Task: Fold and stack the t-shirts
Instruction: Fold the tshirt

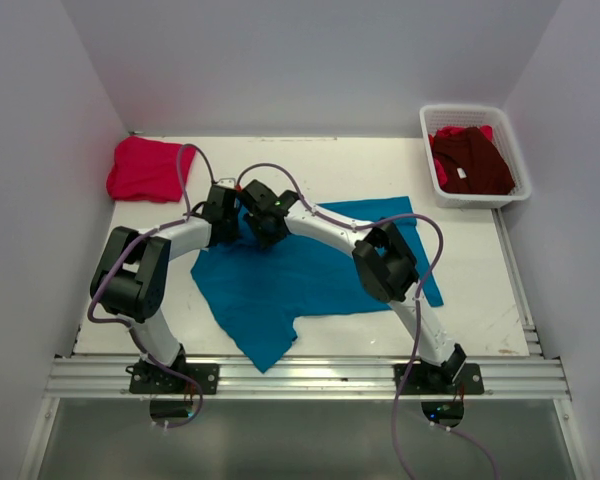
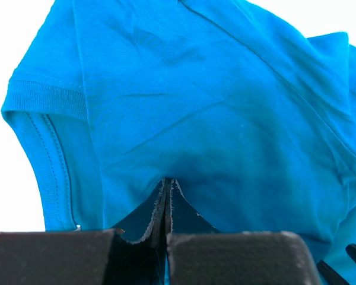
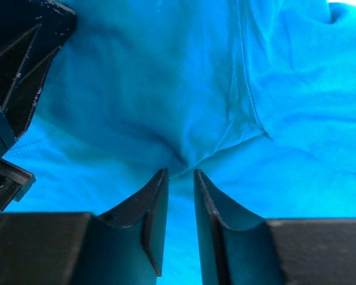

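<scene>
"Top external view first: where's the teal-blue t-shirt (image 1: 280,290)?"

"Spread out rumpled across the middle of the table (image 1: 480,300), with one corner reaching down to the near edge. Both arms bend in over its far left part, and their claws come together there."

"And the other shirts?"

"The pinkish-red t-shirt (image 1: 145,168) lies folded in the far left corner, well apart from the teal one. The maroon t-shirt (image 1: 472,160) is heaped in the white basket (image 1: 428,150) at the far right."

"What's the left claw (image 2: 168,181) doing?"

"From its wrist camera, the fingers are pressed tight together with a peak of teal cloth pinched at the tips. The fabric tents up from that spot, and a ribbed collar lies off to the left."

"The right claw (image 3: 179,173)?"

"Its fingers stand a narrow slit apart. Teal cloth puckers into creases right at the tips, beside a seam. Whether it has actually nipped the fabric, I cannot tell. The black body of the left claw sits just beside it, at the left edge of that view."
</scene>
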`<control>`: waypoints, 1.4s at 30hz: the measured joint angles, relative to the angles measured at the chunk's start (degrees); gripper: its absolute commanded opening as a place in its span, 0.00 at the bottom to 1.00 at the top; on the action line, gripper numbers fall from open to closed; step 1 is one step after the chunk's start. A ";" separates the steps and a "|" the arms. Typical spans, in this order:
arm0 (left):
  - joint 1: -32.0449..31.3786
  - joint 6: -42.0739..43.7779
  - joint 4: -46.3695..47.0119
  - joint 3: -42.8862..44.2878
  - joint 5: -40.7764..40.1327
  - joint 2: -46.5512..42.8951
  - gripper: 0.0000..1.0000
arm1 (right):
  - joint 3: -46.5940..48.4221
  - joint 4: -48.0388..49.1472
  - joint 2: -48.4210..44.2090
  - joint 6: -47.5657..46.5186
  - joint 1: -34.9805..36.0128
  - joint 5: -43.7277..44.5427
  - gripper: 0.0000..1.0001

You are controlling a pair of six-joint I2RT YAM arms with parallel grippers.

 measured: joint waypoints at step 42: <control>0.11 0.00 0.11 -0.02 0.11 0.00 0.00 | -1.27 1.99 1.31 1.09 -0.98 -2.91 0.00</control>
